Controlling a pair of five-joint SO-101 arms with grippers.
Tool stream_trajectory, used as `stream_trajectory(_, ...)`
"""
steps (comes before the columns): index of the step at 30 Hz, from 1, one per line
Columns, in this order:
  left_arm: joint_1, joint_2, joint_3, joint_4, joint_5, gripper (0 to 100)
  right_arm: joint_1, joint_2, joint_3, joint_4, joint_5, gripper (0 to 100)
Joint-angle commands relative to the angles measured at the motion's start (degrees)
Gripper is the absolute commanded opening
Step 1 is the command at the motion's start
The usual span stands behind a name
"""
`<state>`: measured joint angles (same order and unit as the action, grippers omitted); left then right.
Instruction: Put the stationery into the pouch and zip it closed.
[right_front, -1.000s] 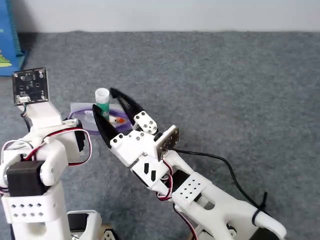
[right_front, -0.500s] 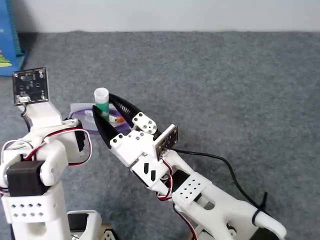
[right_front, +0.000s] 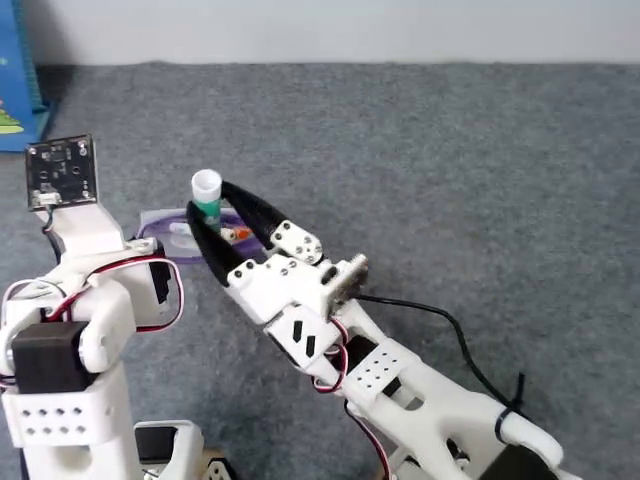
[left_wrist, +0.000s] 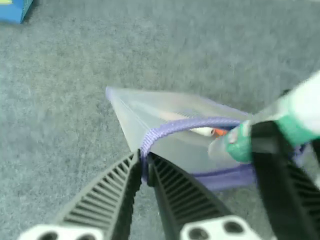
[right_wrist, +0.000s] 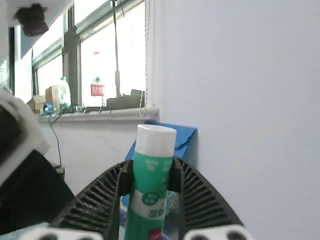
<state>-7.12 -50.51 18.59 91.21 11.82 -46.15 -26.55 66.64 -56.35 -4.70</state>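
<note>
A clear pouch with a purple zip edge lies on the grey carpet; its mouth is held up in the left wrist view, pouch. My left gripper is shut on the purple rim. A white pen with an orange tip lies inside. A green glue stick with a white cap stands upright over the pouch mouth, with my right gripper shut on it. In the right wrist view the glue stick sits between the black fingers.
A blue box stands at the far left edge of the carpet. The left arm's white body fills the near left. Open carpet stretches to the right and back.
My right gripper has shut on the glue stick, which it stood open around a second ago. The right arm has shifted slightly forward. The left arm has kept still.
</note>
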Motion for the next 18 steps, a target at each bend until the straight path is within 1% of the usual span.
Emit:
stream_trajectory(1, 0.18, 0.18, -7.25, 1.14, 0.62, 1, 1.45, -0.40, -1.32, -2.59, 0.70, 0.8)
stream_trajectory(5, 4.04, 0.35, -13.32, 4.48, 1.49, 1, 1.19, -1.98, -1.23, -2.77, 0.62, 0.8)
stream_trajectory(7, 5.36, 0.35, -14.02, 4.92, 2.55, 1, 0.40, -2.77, -1.23, -2.68, 0.53, 0.8)
stream_trajectory(12, 5.27, 0.35, -13.05, 4.75, 2.64, 1, -1.71, -2.42, -1.05, -2.68, 0.26, 0.8)
stream_trajectory(15, 5.27, 0.35, -12.53, 4.75, 2.64, 1, -1.71, -1.54, -1.05, -2.68, 0.00, 0.8)
stream_trajectory(18, 5.19, 0.26, -12.53, 4.84, 2.64, 1, -1.71, 0.48, -1.05, -2.68, -3.08, 0.8)
